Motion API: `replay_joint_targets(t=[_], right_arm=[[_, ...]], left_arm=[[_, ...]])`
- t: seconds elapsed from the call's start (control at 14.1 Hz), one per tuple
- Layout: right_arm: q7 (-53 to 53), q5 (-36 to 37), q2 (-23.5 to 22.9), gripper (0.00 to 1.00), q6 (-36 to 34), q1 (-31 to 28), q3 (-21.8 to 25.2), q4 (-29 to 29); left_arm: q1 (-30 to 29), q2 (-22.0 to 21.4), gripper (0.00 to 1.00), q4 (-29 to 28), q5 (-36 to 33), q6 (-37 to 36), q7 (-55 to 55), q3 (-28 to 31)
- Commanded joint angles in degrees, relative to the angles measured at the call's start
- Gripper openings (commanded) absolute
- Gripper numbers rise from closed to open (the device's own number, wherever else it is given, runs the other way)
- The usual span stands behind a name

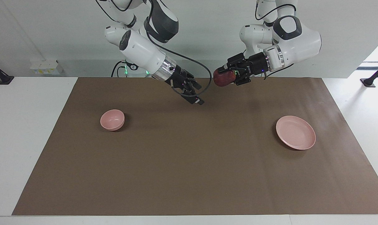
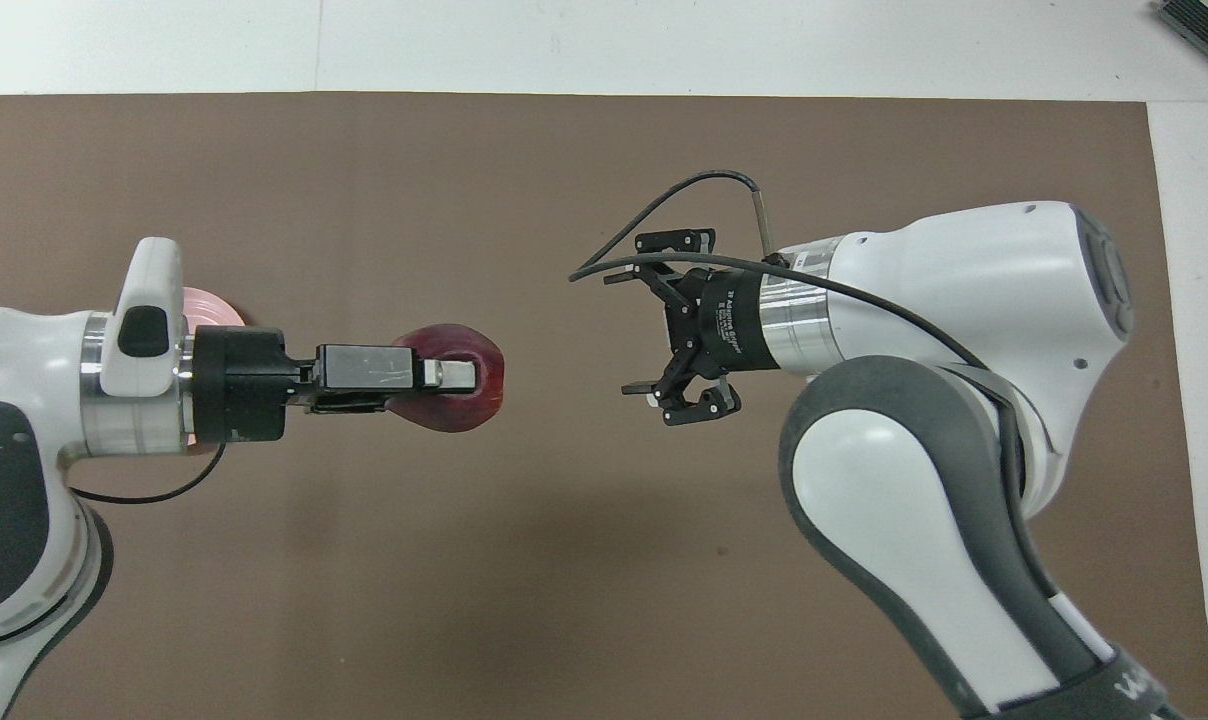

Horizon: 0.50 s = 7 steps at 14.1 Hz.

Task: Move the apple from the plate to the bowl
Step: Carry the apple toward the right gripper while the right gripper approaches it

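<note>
One apple (image 1: 222, 78) in left end effector (image 1: 228, 76)

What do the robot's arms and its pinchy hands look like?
Both arms are fat, smooth white tubes with dark grey patches at the joints and a shiny silver ring at each wrist. The left gripper and right gripper are black, boxy and bony, each with two thin fingers. A black cable loops out beside each wrist. Small green lights glow down at the arms' bases.

Open mat (image 1: 189, 162) between bowl (image 1: 112, 119) and plate (image 1: 295, 132)
</note>
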<state>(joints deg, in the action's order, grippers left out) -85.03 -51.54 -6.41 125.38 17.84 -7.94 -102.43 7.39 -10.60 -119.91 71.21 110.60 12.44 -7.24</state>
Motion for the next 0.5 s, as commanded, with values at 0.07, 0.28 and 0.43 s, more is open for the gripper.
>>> replay_joint_targets(t=[0.07,0.28,0.43], right_arm=[[-1.0,-6.4,0.9,1.00,-4.3,-0.3,-0.1,0.1],[-0.7,-7.7,1.4,1.00,-8.7,-0.4,-0.1,0.0],[-0.7,-8.5,1.8,1.00,-8.8,-0.3,-0.1,-0.3]], left_arm=[[2.6,-1.9,0.00,-2.3,1.4,3.6,-0.3,0.6],[2.8,-1.6,0.00,-2.1,1.4,4.3,-0.2,0.6],[2.9,-1.6,0.00,-2.1,1.4,4.6,-0.2,0.6]])
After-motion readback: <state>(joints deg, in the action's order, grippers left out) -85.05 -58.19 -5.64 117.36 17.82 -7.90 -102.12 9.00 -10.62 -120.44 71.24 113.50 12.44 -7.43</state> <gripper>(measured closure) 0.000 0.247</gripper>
